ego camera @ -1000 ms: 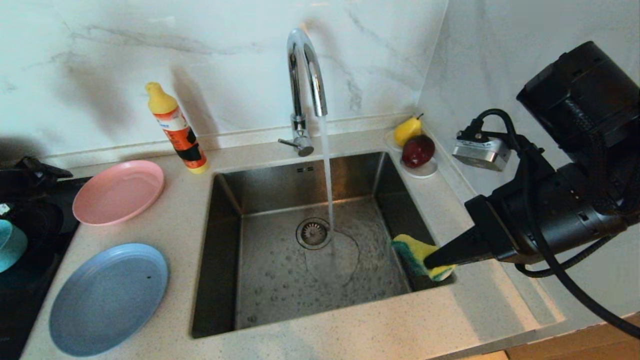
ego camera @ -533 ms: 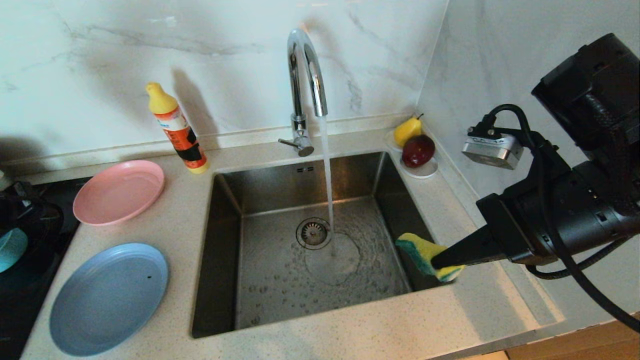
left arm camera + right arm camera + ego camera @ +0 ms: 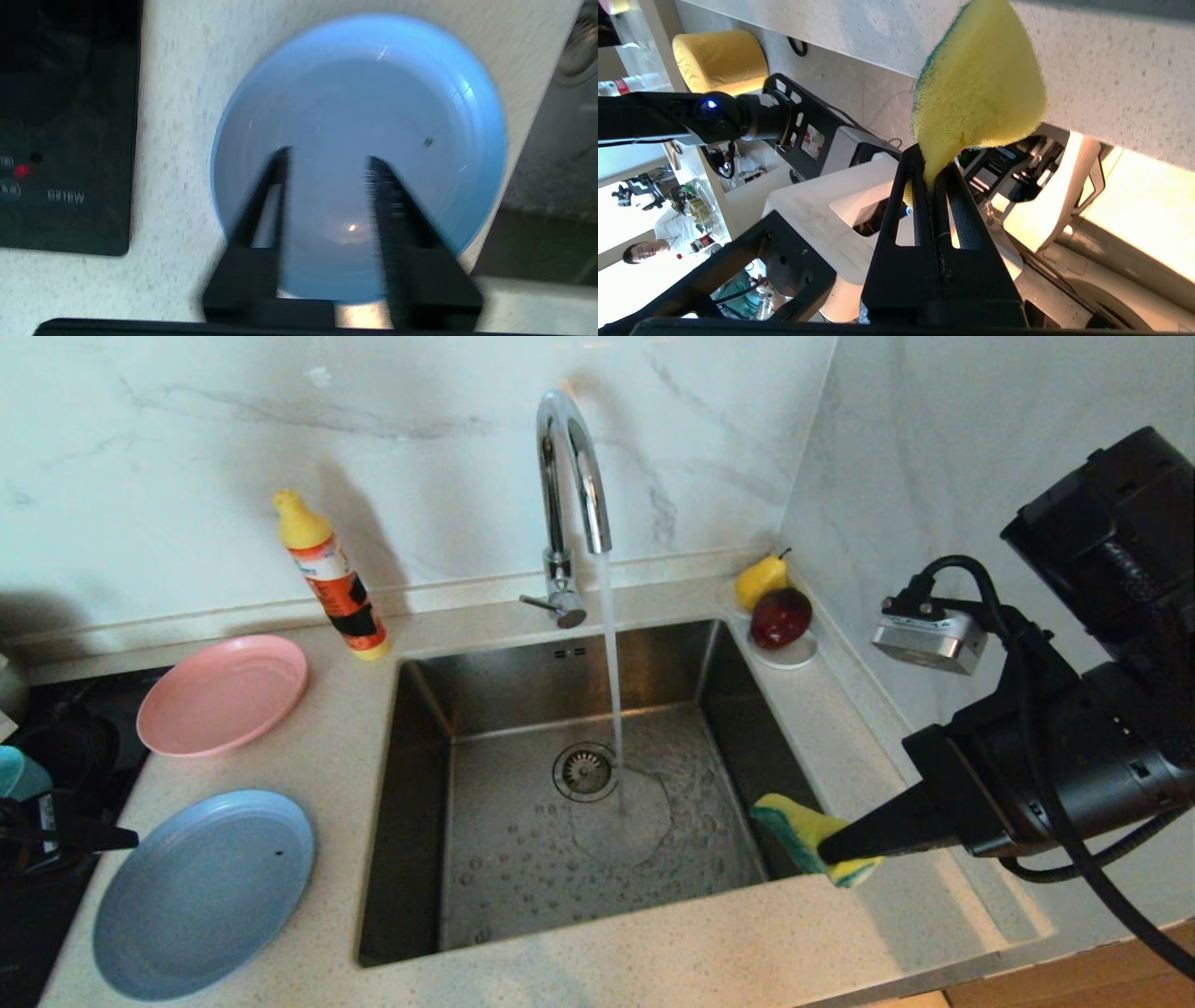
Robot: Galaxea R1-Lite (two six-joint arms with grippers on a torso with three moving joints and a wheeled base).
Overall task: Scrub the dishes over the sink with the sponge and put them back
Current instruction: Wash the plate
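Observation:
The pale-blue plate (image 3: 203, 891) lies on the counter front left of the sink (image 3: 425, 821), with the pink plate (image 3: 222, 693) behind it. At the far left edge a bit of the teal bowl (image 3: 13, 771) shows. My left gripper (image 3: 126, 840) (image 3: 327, 161) hovers at the blue plate's (image 3: 359, 93) left side, open and empty. At the sink's front right corner my right gripper (image 3: 826, 849) (image 3: 931, 163) is shut on the yellow-and-green sponge (image 3: 808, 831) (image 3: 980, 98). Water runs from the tap (image 3: 569, 476) near the drain strainer (image 3: 585, 771).
An orange-and-yellow bottle (image 3: 331, 574) stands behind the pink plate. A pear (image 3: 761, 581) and a dark red apple (image 3: 780, 616) sit on a white saucer (image 3: 794, 658) in the back right corner. A black hob (image 3: 65, 126) borders the counter on the left.
My left gripper has swung from over the hob to the blue plate's left edge. The right gripper with the sponge has drifted slightly right and toward the sink's front.

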